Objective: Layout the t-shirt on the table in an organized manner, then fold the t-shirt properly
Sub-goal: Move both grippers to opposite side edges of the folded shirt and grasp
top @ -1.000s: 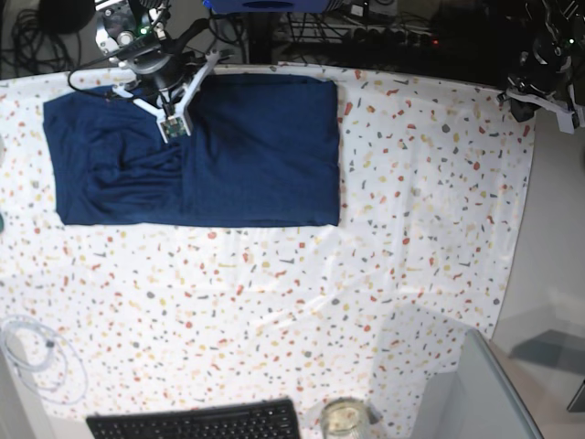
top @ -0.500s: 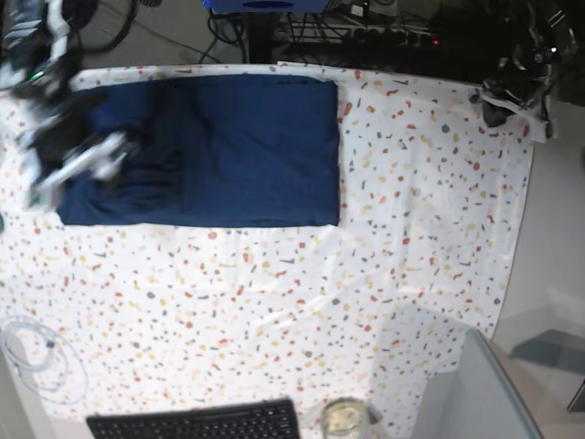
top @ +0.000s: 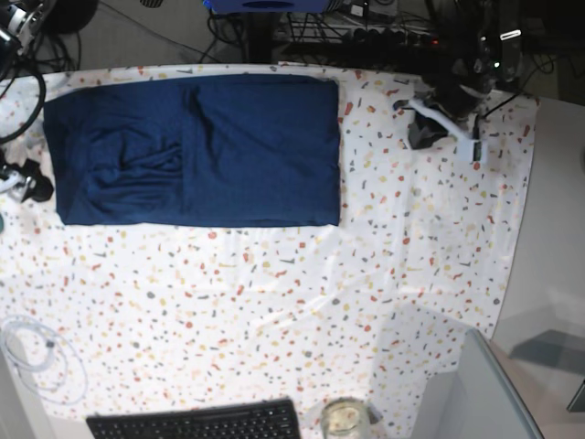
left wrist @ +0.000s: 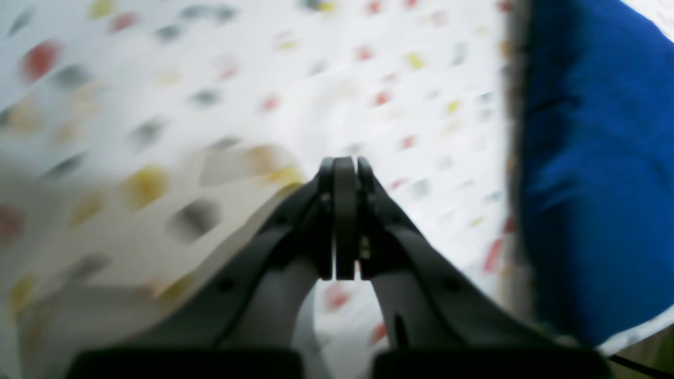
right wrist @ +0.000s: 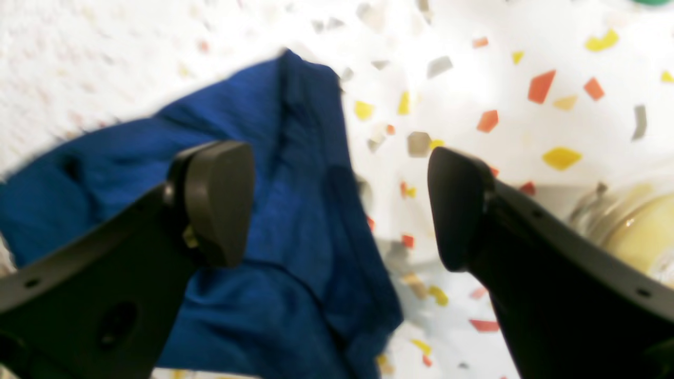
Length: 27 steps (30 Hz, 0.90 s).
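The dark navy t-shirt (top: 196, 151) lies as a flat folded rectangle on the speckled table (top: 302, 302), at the back left, with wrinkles in its left part. My right gripper (top: 27, 183) is at the table's left edge beside the shirt's left side. In the right wrist view it (right wrist: 337, 205) is open and holds nothing, with the shirt's corner (right wrist: 295, 226) below its fingers. My left gripper (top: 420, 133) hovers over bare table to the right of the shirt. In the left wrist view it (left wrist: 345, 168) is shut on nothing, and the shirt's edge (left wrist: 595, 184) runs along the right.
A black keyboard (top: 196, 422) and a glass jar (top: 345, 419) sit at the front edge. A coiled white cable (top: 37, 357) lies front left. A grey box (top: 475, 393) stands front right. Cables and dark gear line the back edge.
My right arm swung from over the shirt's top left part out to the table's left edge, and its gripper opened. My left arm moved from the far right corner leftward toward the shirt.
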Tool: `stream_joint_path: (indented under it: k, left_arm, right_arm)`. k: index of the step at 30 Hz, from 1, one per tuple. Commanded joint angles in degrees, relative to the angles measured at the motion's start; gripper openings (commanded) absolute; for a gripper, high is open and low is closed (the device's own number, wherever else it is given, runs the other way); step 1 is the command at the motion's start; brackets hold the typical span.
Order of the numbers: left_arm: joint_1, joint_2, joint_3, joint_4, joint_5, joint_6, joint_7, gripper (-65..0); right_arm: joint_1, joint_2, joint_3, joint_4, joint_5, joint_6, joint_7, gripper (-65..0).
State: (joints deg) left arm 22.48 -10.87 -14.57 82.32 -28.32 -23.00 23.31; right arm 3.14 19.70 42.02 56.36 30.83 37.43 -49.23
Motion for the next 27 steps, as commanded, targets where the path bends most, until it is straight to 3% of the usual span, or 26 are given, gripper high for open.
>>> stream_joint_path:
  k: [1,3,8,12,19,27]
  left_arm:
    - [-0.37,-0.60,0.72,0.53,0.93,-0.42,-1.20,-65.0]
    - [-1.51,-0.25,2.92,0.18,4.98,-0.42,-1.20,-65.0]
    - [-3.36,4.85,3.97,0.09,16.14,-0.42,-1.20,-65.0]
    - [-4.94,7.58,4.24,-1.05,21.68,-0.42,-1.20,-65.0]
    - [-8.46,8.28,4.33,-5.88,22.65,-0.42,-1.20,-65.0]
    - [-9.78,8.28,4.33,-7.73,22.65,-0.42,-1.29,-65.0]
  right_arm:
    - [0.78,1.35,0.22,0.13,-0.98,1.38,1.36,-16.7]
    - [0.78,1.26,0.22,-1.37,-3.80,2.57,2.77,-16.7]
    - [0.34,1.26,0.22,-5.15,-5.55,2.57,2.68,-16.7]
    - [-0.63,0.65,0.31,-4.62,-5.11,2.57,-2.59,-16.7]
    - [-3.09,-3.92,0.31,5.58,-5.11,2.57,-8.83,-16.7]
    - [-2.65,-8.67,0.31,7.77,-5.03,2.57,-10.06,-16.5]
